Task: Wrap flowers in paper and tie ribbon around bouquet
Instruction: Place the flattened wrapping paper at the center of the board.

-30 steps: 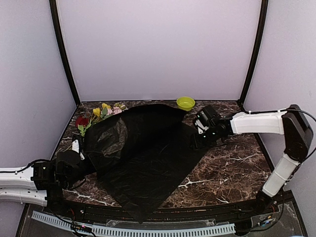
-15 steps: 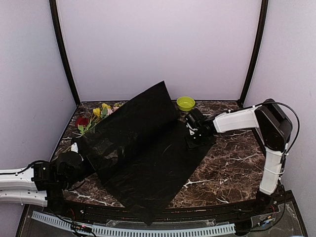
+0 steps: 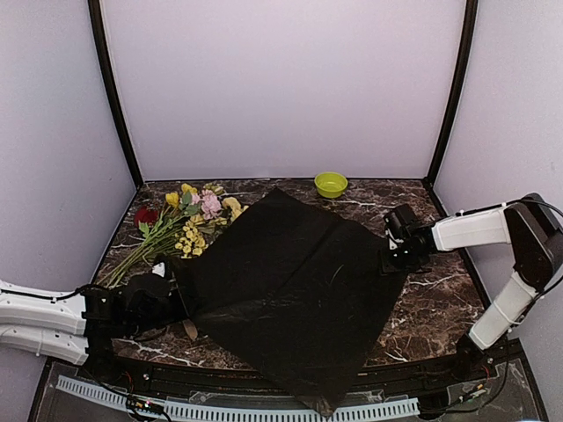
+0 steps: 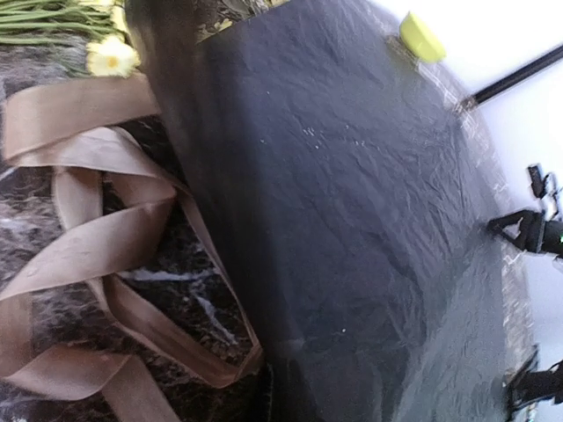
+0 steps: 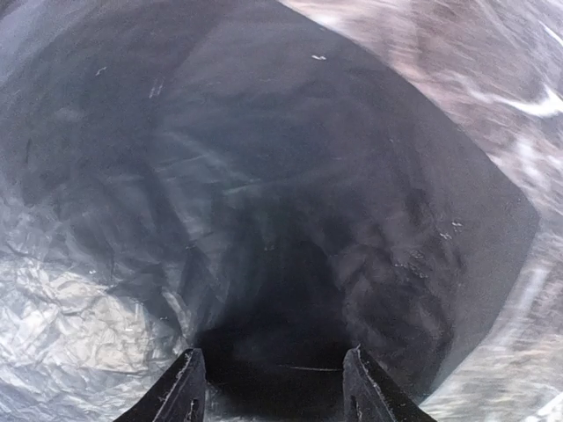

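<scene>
Paper [image 3: 299, 290] lay spread flat as a black diamond over the middle of the marbled table [image 3: 440, 308], its near corner hanging past the front edge. The flowers [image 3: 189, 220] lay in the far left corner, heads toward the back wall and stems running down toward the left arm, just beside the sheet's left edge. In the left wrist view the ribbon [image 4: 97, 255] sat in loose tan loops against that same edge, one loop tucked slightly under it. A green bowl [image 3: 331, 184] stood at the back, apart from the sheet's far corner.

The left gripper [image 3: 167, 294] was pressed together on the sheet's left corner, which rose slightly off the table there. The right gripper [image 3: 389, 257] stood at the right corner with its fingers [image 5: 186, 387] half open, the crinkled sheet lying beneath and ahead of them, not pinched.

Half a second before, the far corner had stood up in the air, with the sheet folded over much of the flowers. Now it was down and the whole bunch was uncovered. The right gripper had moved rightward with the corner.
</scene>
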Controlling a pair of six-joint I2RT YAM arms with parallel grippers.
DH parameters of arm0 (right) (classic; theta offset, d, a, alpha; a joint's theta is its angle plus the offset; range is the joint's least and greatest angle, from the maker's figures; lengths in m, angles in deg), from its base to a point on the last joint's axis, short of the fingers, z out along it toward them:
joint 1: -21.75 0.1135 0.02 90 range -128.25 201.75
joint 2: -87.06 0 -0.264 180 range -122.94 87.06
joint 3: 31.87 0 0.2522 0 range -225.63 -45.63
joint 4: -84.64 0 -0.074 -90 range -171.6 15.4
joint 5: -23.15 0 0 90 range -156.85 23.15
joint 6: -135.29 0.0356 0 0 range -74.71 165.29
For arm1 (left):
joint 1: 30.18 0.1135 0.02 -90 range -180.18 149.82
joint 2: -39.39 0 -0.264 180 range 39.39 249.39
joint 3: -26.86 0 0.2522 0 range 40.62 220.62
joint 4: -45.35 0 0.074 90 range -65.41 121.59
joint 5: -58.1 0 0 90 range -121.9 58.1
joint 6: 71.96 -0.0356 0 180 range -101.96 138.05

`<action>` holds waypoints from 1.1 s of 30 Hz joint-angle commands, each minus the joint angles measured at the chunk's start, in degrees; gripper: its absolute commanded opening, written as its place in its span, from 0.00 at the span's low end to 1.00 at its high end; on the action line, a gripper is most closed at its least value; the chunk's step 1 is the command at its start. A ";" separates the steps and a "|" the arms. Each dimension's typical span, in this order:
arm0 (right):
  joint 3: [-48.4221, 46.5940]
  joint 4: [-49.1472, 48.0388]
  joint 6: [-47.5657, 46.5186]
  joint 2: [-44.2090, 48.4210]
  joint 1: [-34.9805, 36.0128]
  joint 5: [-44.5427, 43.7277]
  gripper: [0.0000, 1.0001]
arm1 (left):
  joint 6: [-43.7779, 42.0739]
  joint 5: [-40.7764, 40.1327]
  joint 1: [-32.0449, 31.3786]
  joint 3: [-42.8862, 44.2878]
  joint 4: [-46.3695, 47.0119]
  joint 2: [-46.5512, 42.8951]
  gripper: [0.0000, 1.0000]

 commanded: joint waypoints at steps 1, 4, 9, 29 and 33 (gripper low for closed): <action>2.31 8.81 -0.26 0.07 -5.27 2.15 0.54 | -6.47 2.32 0.72 5.80 6.18 9.15 0.00; 2.19 9.82 -0.46 3.64 -7.74 3.28 0.55 | -8.20 2.98 1.41 7.23 9.78 14.08 0.00; 0.48 13.56 -1.45 10.20 -11.01 3.53 0.55 | -11.14 6.81 2.29 10.19 13.52 22.35 0.00; 0.25 10.56 2.08 21.56 -5.12 25.06 0.52 | -30.16 19.24 18.80 26.70 -5.49 16.83 0.86; -0.19 10.88 1.57 22.52 -4.06 26.24 0.52 | -37.18 21.76 33.28 35.25 -18.21 14.84 0.84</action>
